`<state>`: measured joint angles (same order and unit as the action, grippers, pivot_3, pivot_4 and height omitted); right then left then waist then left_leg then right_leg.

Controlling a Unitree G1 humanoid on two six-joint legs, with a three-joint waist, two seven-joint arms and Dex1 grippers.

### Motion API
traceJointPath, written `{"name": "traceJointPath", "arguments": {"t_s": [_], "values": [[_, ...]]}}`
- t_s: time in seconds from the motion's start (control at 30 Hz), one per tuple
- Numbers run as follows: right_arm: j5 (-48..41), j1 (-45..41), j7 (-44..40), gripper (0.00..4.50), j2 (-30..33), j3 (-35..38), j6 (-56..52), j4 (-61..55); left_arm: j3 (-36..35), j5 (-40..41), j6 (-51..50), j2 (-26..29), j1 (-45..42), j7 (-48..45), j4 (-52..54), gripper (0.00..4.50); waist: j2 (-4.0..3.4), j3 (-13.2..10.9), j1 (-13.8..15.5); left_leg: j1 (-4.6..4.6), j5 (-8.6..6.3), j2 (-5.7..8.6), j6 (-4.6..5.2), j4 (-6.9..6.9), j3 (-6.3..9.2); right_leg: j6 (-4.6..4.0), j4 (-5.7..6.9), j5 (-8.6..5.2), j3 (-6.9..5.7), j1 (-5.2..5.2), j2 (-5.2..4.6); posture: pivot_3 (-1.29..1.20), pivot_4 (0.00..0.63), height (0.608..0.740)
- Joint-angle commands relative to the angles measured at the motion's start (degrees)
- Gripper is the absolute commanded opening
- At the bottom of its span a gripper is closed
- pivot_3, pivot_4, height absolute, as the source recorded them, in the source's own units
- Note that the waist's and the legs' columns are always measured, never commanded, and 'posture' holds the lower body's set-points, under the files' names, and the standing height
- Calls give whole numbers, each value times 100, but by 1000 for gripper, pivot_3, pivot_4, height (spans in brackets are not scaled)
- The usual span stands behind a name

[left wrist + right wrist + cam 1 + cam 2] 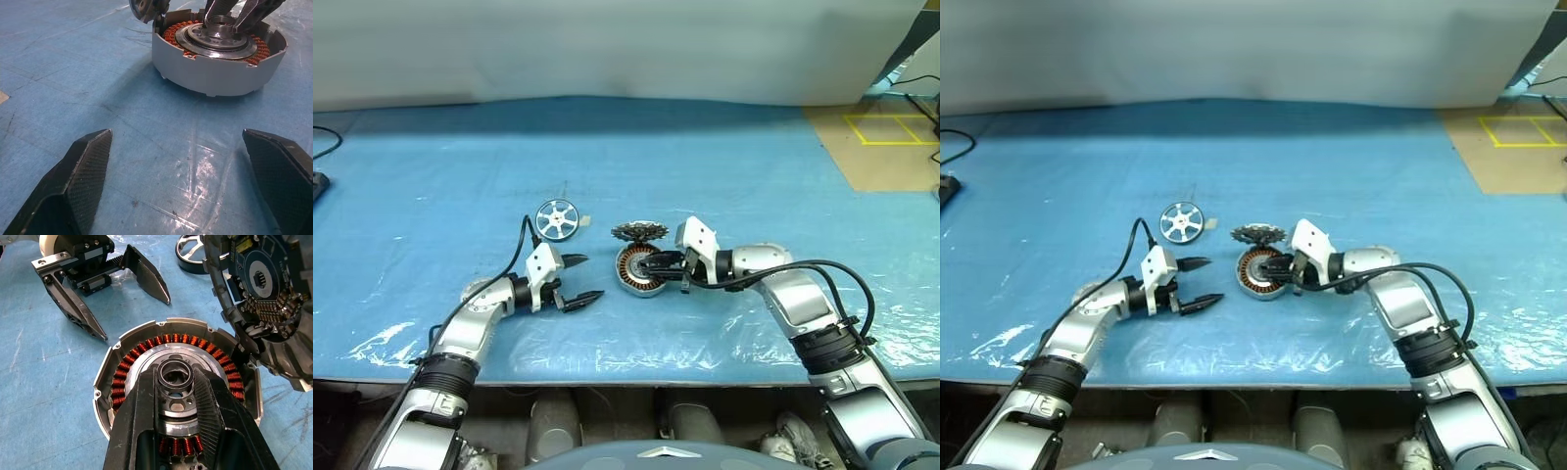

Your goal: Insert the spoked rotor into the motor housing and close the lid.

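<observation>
On the blue desk (431, 176) our left gripper (579, 281) waits wide open and empty, aimed at the motor housing (636, 271), with the spoked rotor (557, 218) lying untouched just beyond it. Our right gripper (651, 265) pinches the housing's centre hub, probably steadying it, while the lid (640, 232) leans on its far rim.

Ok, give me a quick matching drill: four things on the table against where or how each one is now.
Things:
1. spoked rotor
2. motor housing
3. left hand
4. right hand

States:
A. fingers closed around the silver centre hub
B. open, holding nothing, facing the housing
C. lying alone on the blue sheet, untouched
D. open-topped, copper windings showing, finned lid tilted up at its far edge

Pairs: 1-C, 2-D, 3-B, 4-A
</observation>
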<state>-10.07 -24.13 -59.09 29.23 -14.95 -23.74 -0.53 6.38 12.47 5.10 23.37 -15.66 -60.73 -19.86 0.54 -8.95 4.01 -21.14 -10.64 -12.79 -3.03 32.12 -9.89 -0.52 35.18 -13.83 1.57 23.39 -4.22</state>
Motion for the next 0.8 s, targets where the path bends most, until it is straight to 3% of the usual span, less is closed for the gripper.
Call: {"name": "traceJointPath", "arguments": {"t_s": [0.03, 0.37, 0.73, 0.8], "values": [[16, -124, 2, 650, -8, 3, 133, -9, 22, -47, 2, -1, 23, 22, -77, 4500, 0, 0, 0, 0, 0, 0, 0, 0, 0, 0, 0, 0, 0, 0, 0, 0, 150, 740], [1, -103, -50, 650, -15, -10, 48, 16, 16, -59, 40, 0, 36, 30, -104, 4500, 0, 0, 0, 0, 0, 0, 0, 0, 0, 0, 0, 0, 0, 0, 0, 0, 150, 740], [2, -89, -77, 4299, 8, 27, 125, -35, 36, -56, -56, 14, 58, 74, 38, 4500, 0, 0, 1, 0, 0, 0, 0, 0, 0, 0, 0, 0, 0, 0, 0, 0, 150, 740], [-2, -82, -86, 4452, 13, 37, 133, -38, 37, -55, -73, 17, 56, 78, 53, 4500, 0, 0, 1, 0, 0, 0, 0, 0, 0, 0, 0, 0, 1, 0, 0, 0, 150, 740]]}}
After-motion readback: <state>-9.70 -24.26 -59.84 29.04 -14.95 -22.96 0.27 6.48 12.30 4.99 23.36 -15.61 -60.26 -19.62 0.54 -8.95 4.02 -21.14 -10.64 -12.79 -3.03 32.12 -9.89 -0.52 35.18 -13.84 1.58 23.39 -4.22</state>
